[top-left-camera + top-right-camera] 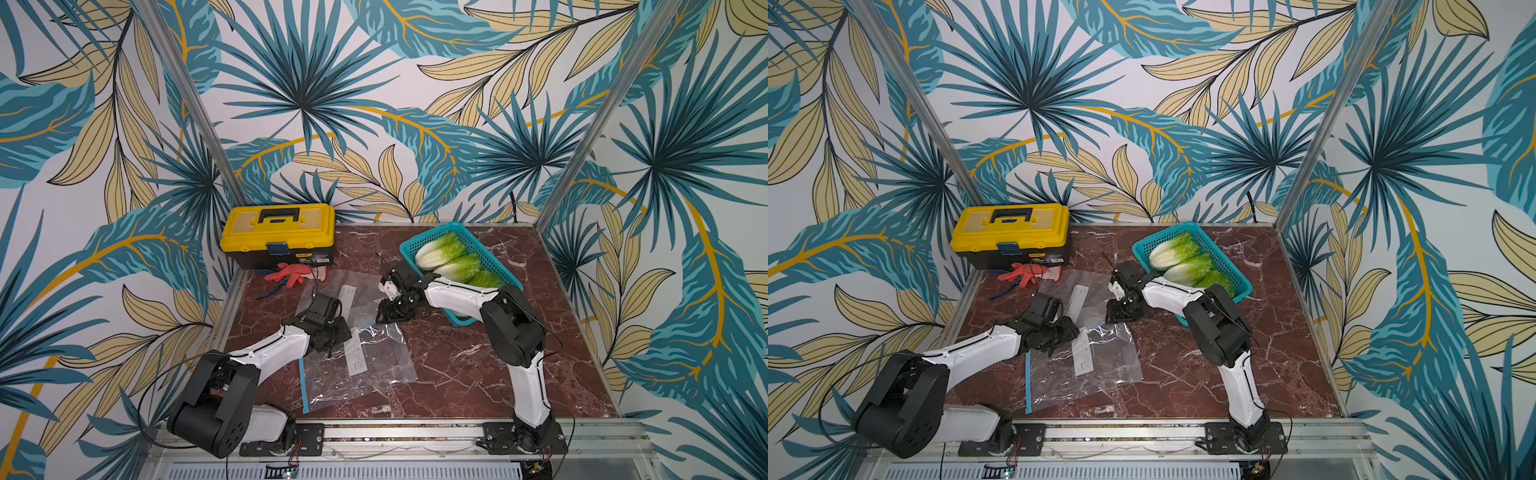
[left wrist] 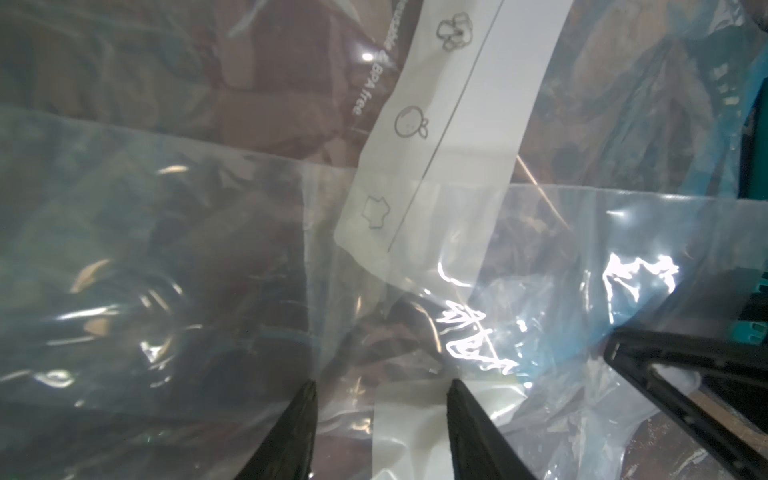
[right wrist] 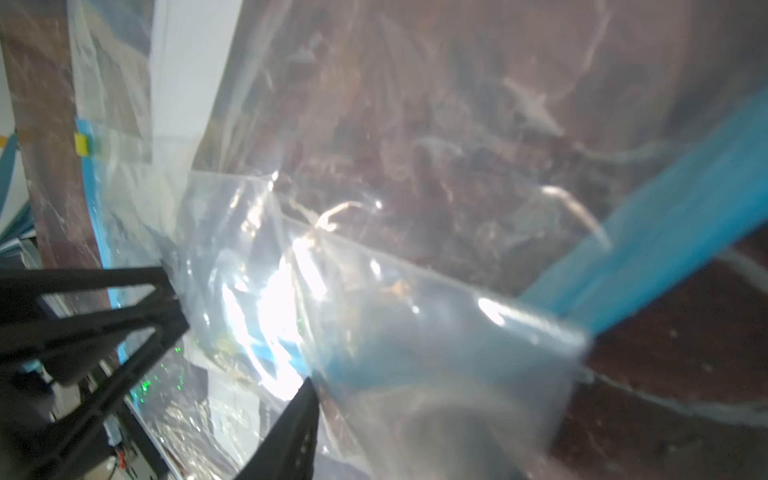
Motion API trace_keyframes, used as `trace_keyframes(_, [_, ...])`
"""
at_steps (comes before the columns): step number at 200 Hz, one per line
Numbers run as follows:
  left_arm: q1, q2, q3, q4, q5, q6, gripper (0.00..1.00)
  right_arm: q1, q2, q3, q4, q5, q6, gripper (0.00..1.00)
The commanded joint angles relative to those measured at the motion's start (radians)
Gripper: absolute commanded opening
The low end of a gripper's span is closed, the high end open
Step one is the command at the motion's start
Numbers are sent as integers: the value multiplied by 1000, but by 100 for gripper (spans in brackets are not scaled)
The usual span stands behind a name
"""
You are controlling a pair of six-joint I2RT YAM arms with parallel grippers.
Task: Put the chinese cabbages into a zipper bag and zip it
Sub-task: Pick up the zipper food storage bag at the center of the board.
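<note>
Three chinese cabbages lie side by side in a teal basket at the back right. A clear zipper bag with a blue zip strip lies flat in the middle, partly overlapping a second clear bag behind it. My left gripper rests on the bag, jaws apart, with film and a white label strip between the fingertips. At the bag's far corner is my right gripper. One of its fingers shows and the raised bag corner hides the other.
A yellow toolbox stands at the back left. In front of it lie an orange glove and a blue-handled tool. The right forearm reaches over the basket's near end. Patterned walls close in three sides, and a metal rail runs along the front.
</note>
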Motion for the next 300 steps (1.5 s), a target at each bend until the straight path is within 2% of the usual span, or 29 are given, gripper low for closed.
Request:
trace_keyframes(1, [2, -47, -8, 11, 21, 17, 51, 3, -52, -26, -8, -50, 17, 32])
trace_keyframes(25, [4, -119, 16, -27, 30, 34, 52, 2, -87, -30, -58, -57, 7, 17])
trace_keyframes(43, [4, -174, 71, -105, 25, 71, 55, 2, -132, -35, -115, -61, -25, 9])
trace_keyframes(69, [14, -262, 166, -234, -26, 131, 65, -1, -208, -31, -218, -63, -87, 5])
trace_keyframes(100, [59, -370, 211, -245, -22, 161, 77, -11, -296, -19, -314, -51, -155, 0])
trace_keyframes(125, [102, -400, 252, -257, 31, 167, 82, -38, -338, 39, -367, -51, -178, 0])
trace_keyframes(139, [138, -412, 270, -256, 76, 171, 86, -70, -363, 71, -363, -95, -168, 0])
trace_keyframes(160, [232, -420, 276, -233, 202, 160, 90, -107, -400, 126, -353, -176, -150, 0])
trace_keyframes(177, [287, -415, 243, -164, 309, 141, 91, -116, -408, 191, -363, -190, -144, 0])
trace_keyframes(204, [339, -394, 80, 11, 371, 71, 91, -117, -407, 282, -355, -246, -107, 0])
trace_keyframes(228, [383, -376, -50, 217, 475, -61, 91, -117, -412, 361, -325, -291, -50, 0])
trace_keyframes(252, [373, -359, -124, 402, 541, -247, 92, -117, -414, 433, -255, -222, 52, 0])
trace_keyframes(274, [337, -375, -140, 441, 525, -339, 95, -117, -406, 434, -106, -177, 181, 0])
trace_keyframes(289, [284, -402, -169, 482, 475, -419, 98, -117, -403, 414, 12, -163, 259, 0])
trace_keyframes(300, [242, -415, -176, 481, 434, -431, 98, -117, -401, 398, 93, -165, 322, 0])
